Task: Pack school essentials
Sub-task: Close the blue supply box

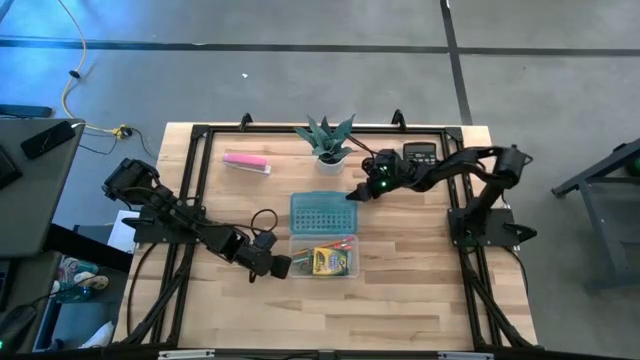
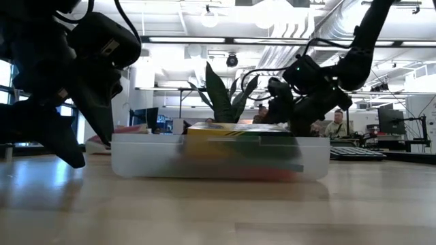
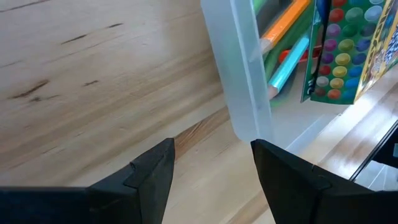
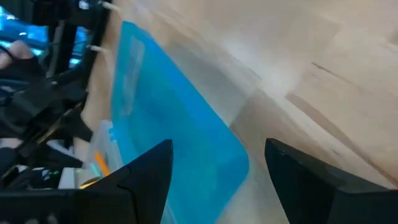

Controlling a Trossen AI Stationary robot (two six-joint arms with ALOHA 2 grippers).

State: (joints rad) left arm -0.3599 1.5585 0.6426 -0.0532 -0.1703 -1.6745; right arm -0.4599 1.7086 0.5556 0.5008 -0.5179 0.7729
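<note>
- While both arms reach toward the middle of the wooden worktop (image 1: 400, 300), a clear plastic box (image 1: 322, 270) sits there with a blue lid (image 1: 323, 211) lying flat just behind it, touching or nearly touching its far edge.
- Inside the clear plastic box lies the yellow-green crayon box (image 1: 330, 262), and the left wrist view shows it tilted beside an orange pencil (image 3: 283, 26) and a teal pencil (image 3: 287, 64).
- At the box's left end the left gripper (image 1: 283, 266) hovers low; its fingers stand apart with nothing between them, and the box's wall (image 3: 239, 68) lies just ahead of them.
- By the lid's right far corner the right gripper (image 1: 353, 193) points down toward the lid, fingers spread and empty, with the blue lid's corner (image 4: 186, 143) showing between them.
- Near the worktop's far edge stand a small potted plant (image 1: 327, 142), a long pink bar (image 1: 246, 162) to its left, and a black calculator (image 1: 420, 153) to its right, partly under the right arm.
</note>
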